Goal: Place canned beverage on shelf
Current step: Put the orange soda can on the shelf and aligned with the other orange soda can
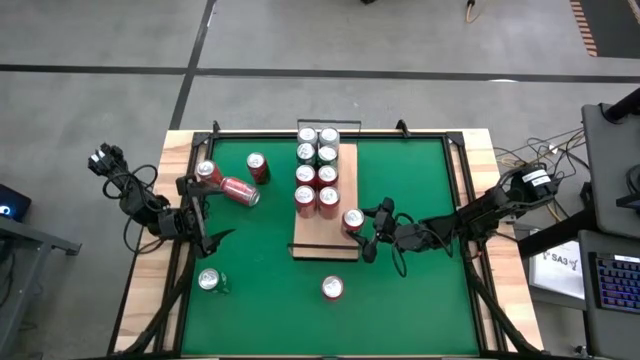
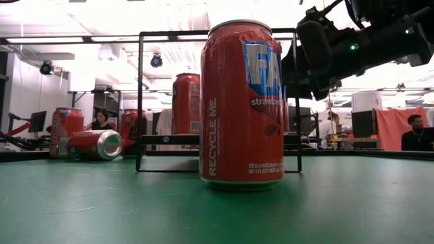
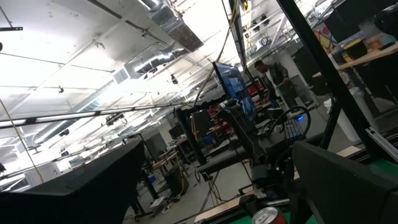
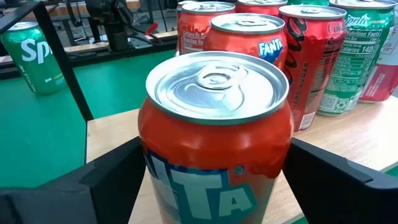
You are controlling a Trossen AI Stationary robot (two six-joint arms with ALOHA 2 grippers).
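On the right edge of the long pale wood-grain shelf [image 1: 325,205], near its front end, stood an upright orange Fanta can [image 1: 352,220]. Right gripper [image 1: 371,232] sat w/ dark fingers [image 4: 118,171] apart, one each side of the can, no gaps visible, clamping. Eight more cans stood in two rows toward shelf's far end. Left gripper [image 1: 210,215] waited at the green mat's [image 1: 270,280] left edge, fingers apart, empty.

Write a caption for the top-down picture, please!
Right tool clamped around a red can on the shelf beside eight stacked-up cans; left tool waits by the mat's edge.
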